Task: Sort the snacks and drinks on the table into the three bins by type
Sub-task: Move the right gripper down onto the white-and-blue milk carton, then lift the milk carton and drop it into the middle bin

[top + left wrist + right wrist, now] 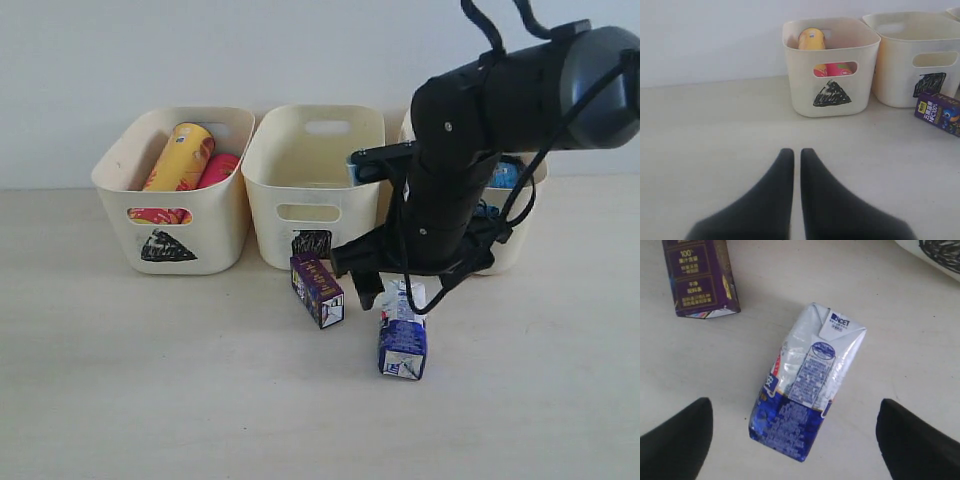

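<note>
The blue and white carton [402, 338] [807, 385] lies on its side on the table [150, 400]. My right gripper [392, 292] [792, 407] hangs open just above it, a finger on either side and touching nothing. The dark purple carton [317, 290] [697, 277] [939, 111] lies beside it, in front of the square bin [312, 185]. The yellow tube [180, 158] and pink tube [218, 170] lie in the triangle bin [175, 190] [832, 65]. My left gripper [797, 152] is shut and empty over bare table. The orange-black bag is out of view.
The right arm hides most of the third bin [525, 215]; something blue [505, 173] shows inside it. The corner of a scribbled bin mark [940, 252] shows in the right wrist view. A white wall stands behind the bins.
</note>
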`<state>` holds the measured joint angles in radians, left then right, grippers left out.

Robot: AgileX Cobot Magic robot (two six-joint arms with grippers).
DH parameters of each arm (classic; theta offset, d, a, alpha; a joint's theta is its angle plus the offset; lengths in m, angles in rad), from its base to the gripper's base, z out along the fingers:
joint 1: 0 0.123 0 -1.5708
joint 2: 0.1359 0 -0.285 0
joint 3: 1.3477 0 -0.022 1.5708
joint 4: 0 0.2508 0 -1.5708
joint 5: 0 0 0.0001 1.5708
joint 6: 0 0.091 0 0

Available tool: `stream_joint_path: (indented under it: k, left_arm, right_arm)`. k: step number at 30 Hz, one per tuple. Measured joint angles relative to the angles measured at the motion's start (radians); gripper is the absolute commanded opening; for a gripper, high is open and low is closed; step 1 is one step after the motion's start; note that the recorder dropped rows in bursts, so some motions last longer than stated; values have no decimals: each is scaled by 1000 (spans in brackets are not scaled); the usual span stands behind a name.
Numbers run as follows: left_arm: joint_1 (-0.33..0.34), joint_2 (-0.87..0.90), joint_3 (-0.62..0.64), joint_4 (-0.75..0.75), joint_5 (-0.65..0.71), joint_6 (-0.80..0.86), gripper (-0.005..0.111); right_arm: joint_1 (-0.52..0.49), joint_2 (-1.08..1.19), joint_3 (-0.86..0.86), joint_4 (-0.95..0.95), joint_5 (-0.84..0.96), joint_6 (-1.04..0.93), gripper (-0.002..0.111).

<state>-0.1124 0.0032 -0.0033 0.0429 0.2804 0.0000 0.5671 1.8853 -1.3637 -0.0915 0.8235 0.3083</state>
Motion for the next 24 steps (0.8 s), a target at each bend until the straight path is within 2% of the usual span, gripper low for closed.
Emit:
stream_joint_path:
  k: [17, 19, 21, 23, 24]
  left_arm:
    - [0, 0, 0, 0, 0, 0, 4]
    - [0, 0, 0, 0, 0, 0, 4]
    - [0, 0, 0, 0, 0, 0, 4]
    - [0, 0, 0, 0, 0, 0, 4]
    - [0, 0, 0, 0, 0, 0, 4]
  right_arm:
    - [0, 137, 0, 0, -85, 16, 77]
    - [0, 156, 0, 0, -97, 18, 69]
    - [0, 165, 0, 0, -97, 18, 54]
    - [0, 167, 0, 0, -95, 18, 27]
    - [0, 167, 0, 0, -93, 18, 9]
